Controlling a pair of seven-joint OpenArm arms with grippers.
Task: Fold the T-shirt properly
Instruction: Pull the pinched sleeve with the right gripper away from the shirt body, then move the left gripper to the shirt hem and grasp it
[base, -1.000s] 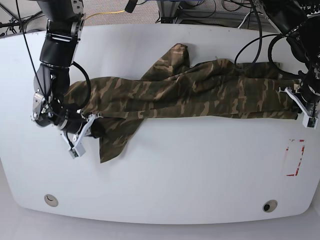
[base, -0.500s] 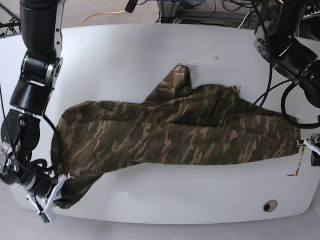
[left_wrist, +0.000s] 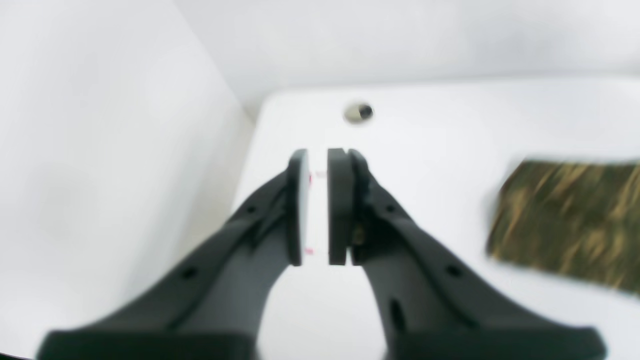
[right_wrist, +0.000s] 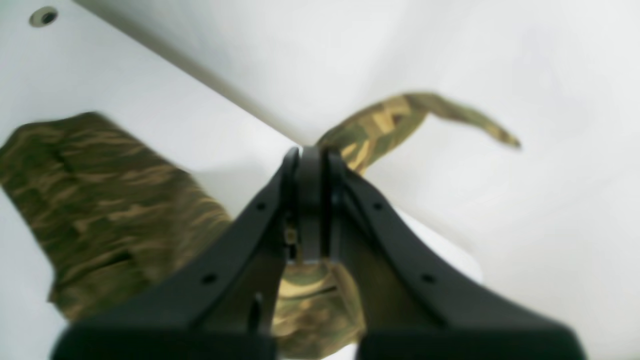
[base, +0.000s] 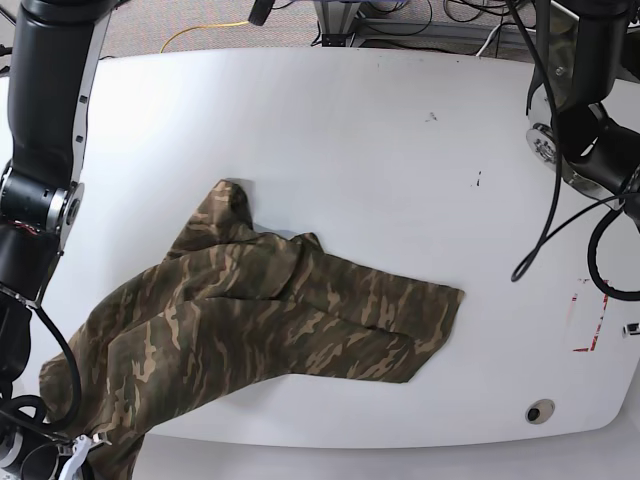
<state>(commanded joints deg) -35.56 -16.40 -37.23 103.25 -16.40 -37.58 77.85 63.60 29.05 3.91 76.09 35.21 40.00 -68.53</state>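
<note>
Right gripper (right_wrist: 310, 210): clamped on T-shirt (base: 270, 310) edge, likely for dragging it flat.
Left gripper (left_wrist: 318, 205): slightly parted, empty, beside cloth.

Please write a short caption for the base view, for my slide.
Camouflage T-shirt lies crumpled on the white table, one end trailing off the near-left corner.

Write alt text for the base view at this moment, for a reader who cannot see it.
A camouflage T-shirt lies crumpled and slanted across the near left part of a white table, its lower left corner pulled over the table's edge where the right gripper sits, barely in frame. The far and right parts of the table are bare apart from a red mark.
</note>
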